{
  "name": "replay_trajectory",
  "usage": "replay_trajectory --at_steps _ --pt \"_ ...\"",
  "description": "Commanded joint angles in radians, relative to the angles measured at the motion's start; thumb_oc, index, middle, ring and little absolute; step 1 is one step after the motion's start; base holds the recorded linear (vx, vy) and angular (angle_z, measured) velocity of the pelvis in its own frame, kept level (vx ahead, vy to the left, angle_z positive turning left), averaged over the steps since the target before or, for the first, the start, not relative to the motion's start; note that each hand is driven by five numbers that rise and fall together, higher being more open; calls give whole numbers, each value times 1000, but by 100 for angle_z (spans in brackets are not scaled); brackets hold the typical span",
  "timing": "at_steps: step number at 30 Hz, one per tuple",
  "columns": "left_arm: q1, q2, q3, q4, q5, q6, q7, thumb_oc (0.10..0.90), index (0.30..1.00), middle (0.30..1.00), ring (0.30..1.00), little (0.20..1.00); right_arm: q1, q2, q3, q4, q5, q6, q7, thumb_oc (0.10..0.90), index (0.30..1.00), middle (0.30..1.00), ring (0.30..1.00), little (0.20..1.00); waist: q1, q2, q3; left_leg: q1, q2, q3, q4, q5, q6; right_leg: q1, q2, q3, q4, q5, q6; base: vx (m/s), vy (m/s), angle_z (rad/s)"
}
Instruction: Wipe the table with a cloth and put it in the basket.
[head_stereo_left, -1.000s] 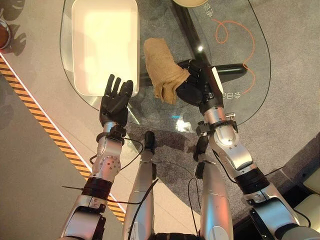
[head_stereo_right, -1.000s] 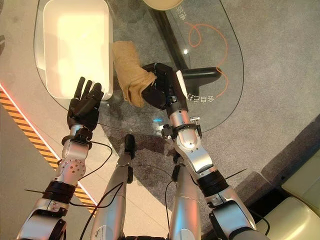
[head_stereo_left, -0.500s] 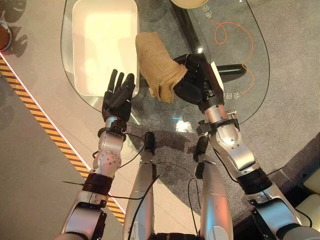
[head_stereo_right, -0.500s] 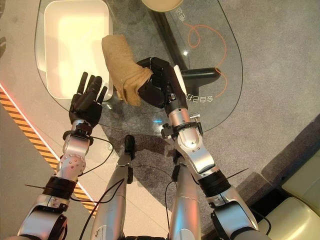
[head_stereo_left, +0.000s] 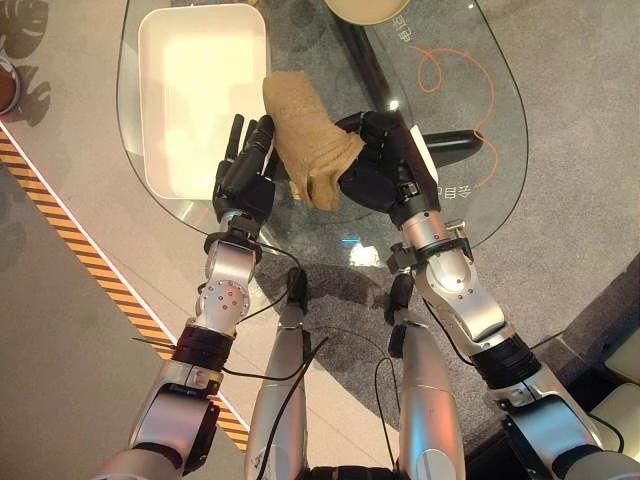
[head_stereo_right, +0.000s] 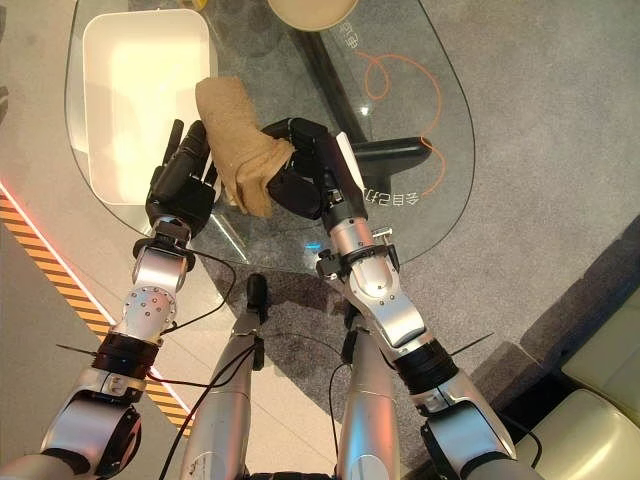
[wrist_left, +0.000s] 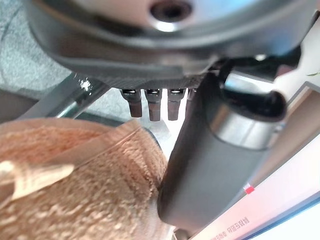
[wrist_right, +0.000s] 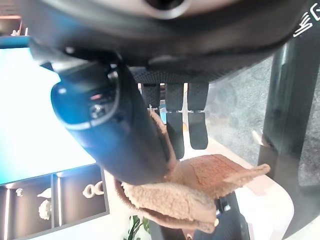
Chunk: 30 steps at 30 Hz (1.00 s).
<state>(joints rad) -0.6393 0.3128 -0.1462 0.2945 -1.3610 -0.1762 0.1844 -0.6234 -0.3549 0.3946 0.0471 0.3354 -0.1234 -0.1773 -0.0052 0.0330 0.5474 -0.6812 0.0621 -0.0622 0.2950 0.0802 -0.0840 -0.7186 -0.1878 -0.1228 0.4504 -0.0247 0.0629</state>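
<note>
Beside the white basket (head_stereo_left: 200, 95), on the glass counter (head_stereo_left: 480, 160), the tan cloth (head_stereo_left: 300, 135) hung from the right hand (head_stereo_left: 385, 165), whose fingers and thumb were curled round one end of it. The left hand (head_stereo_left: 245, 170) stood between basket and cloth with its fingers straight and close together, touching or nearly touching the cloth's side; it gripped nothing.

The step in hand appeared to be bringing the open left hand to the cloth to take it over from the right. To do it well, the right hand's grasp should remain firm until the left hand holds the cloth, and the left's until the bulk of the cloth is above the basket's open interior, not merely over its near rim, because a limp trailing end could drape over the wall.

The cloth was a thick, nubby terry fabric, soft and folded into a loose elongated bundle; it would likely sag and conform, not hold shape. The basket was a smooth, rigid, rectangular tub with rounded corners and shallow walls. The counter was transparent glass with a rounded outline, hard and probably slippery, carried on a dark frame (head_stereo_left: 455, 140).
</note>
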Motion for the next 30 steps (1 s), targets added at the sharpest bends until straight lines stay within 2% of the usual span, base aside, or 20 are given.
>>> replay_trajectory --at_steps 1,13,19,30 --pt "-140 1 13 -68 11 -35 -36 800 900 900 900 900 -161 69 -18 -270 36 -176 66 100 300 300 300 200 3 -14 -27 19 -42 91 32 -41 69 66 48 23 -85 32 1 0 0 0" --pt "-191 17 -12 -24 86 -37 19 800 900 900 900 900 -192 71 19 -277 66 -161 118 100 300 300 300 200 1 -11 -27 21 -46 89 27 -38 68 67 48 23 -89 33 3 0 0 0" --pt "-208 22 -21 -20 77 -47 -35 800 900 900 900 900 -195 65 31 -266 62 -137 120 100 300 300 300 200 -2 -12 -27 23 -45 90 24 -37 66 68 47 22 -91 34 4 0 0 0" --pt "-211 27 -22 -53 104 -56 -110 800 900 900 900 900 -186 66 8 -256 19 -157 54 100 300 300 300 200 -6 -8 -27 29 -43 92 21 -39 65 69 45 27 -94 36 2 0 0 0"
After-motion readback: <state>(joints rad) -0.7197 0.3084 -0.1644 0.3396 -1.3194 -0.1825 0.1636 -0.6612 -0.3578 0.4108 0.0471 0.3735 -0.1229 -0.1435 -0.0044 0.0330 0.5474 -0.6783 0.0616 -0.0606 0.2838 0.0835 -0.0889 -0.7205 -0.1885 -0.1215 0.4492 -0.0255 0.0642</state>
